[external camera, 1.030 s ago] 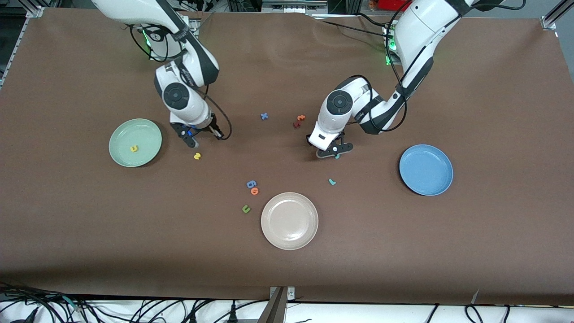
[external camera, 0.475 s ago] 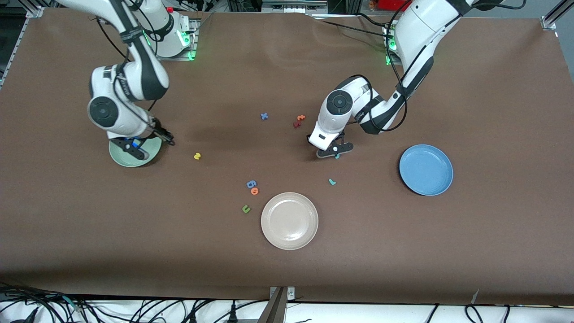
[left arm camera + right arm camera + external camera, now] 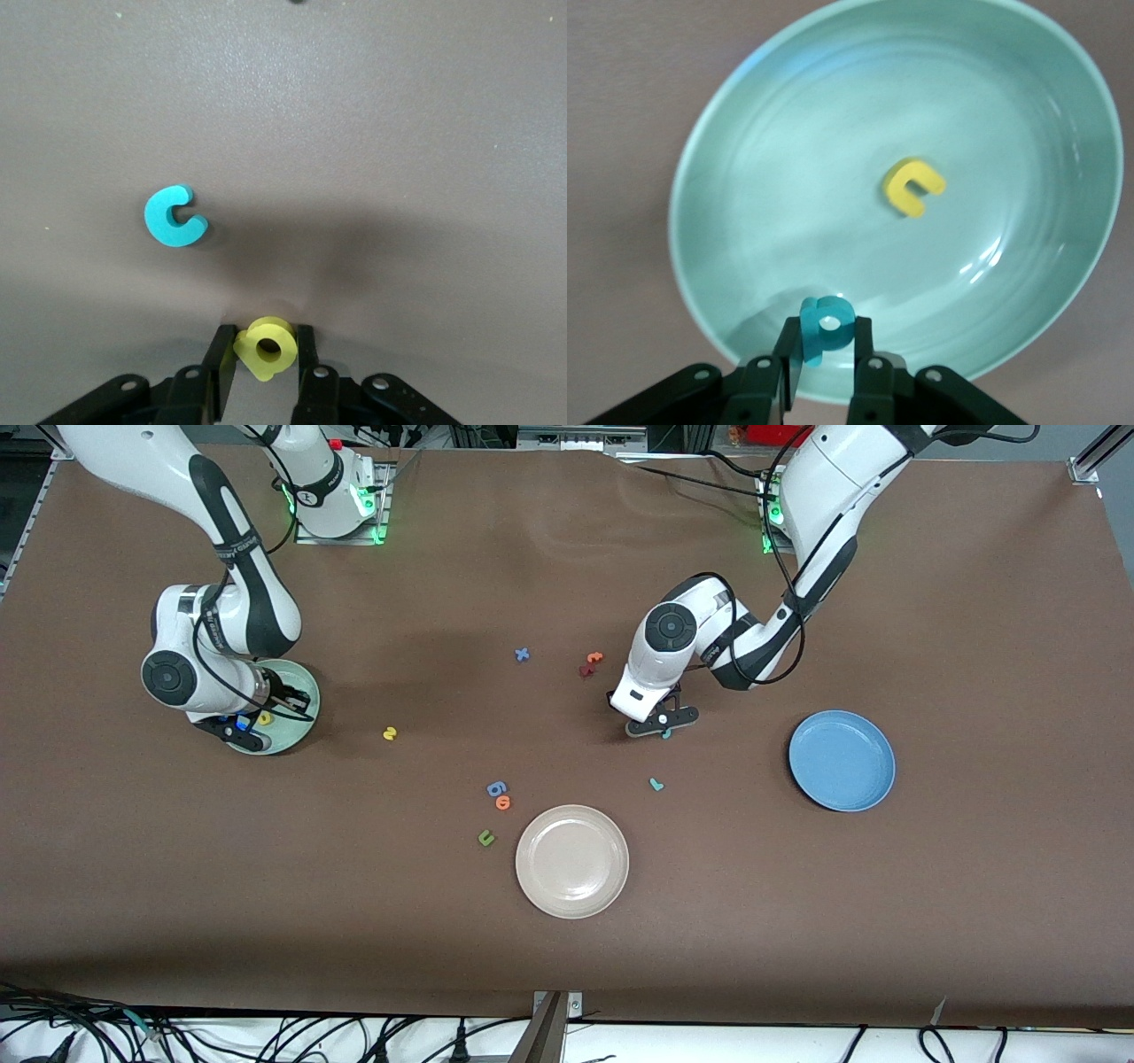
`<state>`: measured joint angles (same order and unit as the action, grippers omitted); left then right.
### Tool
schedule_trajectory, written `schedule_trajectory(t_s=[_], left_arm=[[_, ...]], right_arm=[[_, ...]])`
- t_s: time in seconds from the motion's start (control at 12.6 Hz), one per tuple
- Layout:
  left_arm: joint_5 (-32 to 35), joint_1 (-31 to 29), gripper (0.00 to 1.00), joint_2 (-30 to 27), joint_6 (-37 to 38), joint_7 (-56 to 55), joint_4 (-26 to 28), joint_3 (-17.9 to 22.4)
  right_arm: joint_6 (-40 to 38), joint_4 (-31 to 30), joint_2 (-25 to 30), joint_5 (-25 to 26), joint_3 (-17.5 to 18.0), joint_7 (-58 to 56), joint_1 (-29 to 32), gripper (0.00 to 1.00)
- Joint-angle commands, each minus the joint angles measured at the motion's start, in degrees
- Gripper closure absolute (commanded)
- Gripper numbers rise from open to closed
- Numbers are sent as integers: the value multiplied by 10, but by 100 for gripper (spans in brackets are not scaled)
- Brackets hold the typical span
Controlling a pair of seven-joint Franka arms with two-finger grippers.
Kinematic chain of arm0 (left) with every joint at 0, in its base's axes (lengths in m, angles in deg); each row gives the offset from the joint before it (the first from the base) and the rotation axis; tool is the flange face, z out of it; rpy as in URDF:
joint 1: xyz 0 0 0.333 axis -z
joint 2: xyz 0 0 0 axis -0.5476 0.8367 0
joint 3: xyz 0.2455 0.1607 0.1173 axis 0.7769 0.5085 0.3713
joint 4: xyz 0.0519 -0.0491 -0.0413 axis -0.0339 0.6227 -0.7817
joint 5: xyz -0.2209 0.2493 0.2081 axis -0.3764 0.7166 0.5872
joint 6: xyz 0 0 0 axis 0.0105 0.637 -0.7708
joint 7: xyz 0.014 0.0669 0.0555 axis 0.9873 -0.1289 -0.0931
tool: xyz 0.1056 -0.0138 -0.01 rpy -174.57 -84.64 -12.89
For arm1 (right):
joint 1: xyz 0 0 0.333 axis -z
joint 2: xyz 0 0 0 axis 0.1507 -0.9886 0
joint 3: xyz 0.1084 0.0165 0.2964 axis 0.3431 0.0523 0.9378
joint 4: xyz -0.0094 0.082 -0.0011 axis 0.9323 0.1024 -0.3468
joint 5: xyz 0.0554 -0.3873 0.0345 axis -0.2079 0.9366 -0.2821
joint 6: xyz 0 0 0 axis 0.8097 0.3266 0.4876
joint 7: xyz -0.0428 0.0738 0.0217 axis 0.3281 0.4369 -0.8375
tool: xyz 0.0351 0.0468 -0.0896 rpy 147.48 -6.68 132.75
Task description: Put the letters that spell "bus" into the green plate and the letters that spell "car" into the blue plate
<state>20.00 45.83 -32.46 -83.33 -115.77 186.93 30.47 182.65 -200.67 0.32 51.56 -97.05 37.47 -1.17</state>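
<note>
A wide table covered in plain brown cloth [image 3: 974, 602] carries three round shallow-rimmed plates: a pale mint-green plate [image 3: 306, 689] toward the right arm's end, a medium-blue plate [image 3: 842, 760] toward the left arm's end, and a cream-beige plate [image 3: 572, 861] between them, nearest the front camera. Small foam letters lie scattered on the cloth between the plates: a yellow "s" [image 3: 389, 733] near the green plate, a blue "x" [image 3: 522, 654], a dark red letter [image 3: 586, 670] touching an orange letter [image 3: 594, 658], and a teal "c" [image 3: 177, 217] with a teal "r" [image 3: 656, 784] nearer the camera. Just beside the beige plate sit a blue "g" [image 3: 496, 788], touching an orange "o" [image 3: 503, 802], and a green "u" [image 3: 485, 837].
</note>
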Motion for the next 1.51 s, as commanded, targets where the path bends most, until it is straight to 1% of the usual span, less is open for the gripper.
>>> schedule_trajectory(t_s=[0.0, 0.08, 0.24, 0.4, 0.55, 0.79, 1.03, 1.19, 1.27, 1.43], left_arm=[[23, -1, 74, -1, 37, -11, -10, -2], [22, -4, 74, -2, 61, -9, -24, -3], [20, -5, 76, 1, 153, 5, -85, -3], [12, -16, 76, 5, 219, 67, -131, -3], [12, -48, 76, 1, 247, 153, -139, -3], [14, -107, 76, -2, 265, 306, -139, -3], [15, -172, 76, -22, 278, 449, -139, -4], [16, -208, 76, -28, 282, 533, -139, -4], [16, -223, 76, -30, 282, 565, -139, -3], [21, -253, 76, -29, 282, 583, -132, -2]], right_arm=[[7, -1, 1, 3, -5, -20, 0, 57], [7, -1, 3, 2, -5, -19, -1, 1], [6, 3, 9, 1, 2, -11, -3, 0], [7, 14, 12, -9, 22, 1, -8, 0], [10, 30, 11, -10, 62, 80, -8, 0], [55, 33, 1, -10, 116, 205, -11, 1], [137, 33, -28, -10, 121, 266, -33, 1], [161, 32, -42, -10, 123, 295, -48, 1], [164, 32, -44, -10, 123, 303, -51, 1], [175, 31, -55, -10, 123, 315, -55, 1]])
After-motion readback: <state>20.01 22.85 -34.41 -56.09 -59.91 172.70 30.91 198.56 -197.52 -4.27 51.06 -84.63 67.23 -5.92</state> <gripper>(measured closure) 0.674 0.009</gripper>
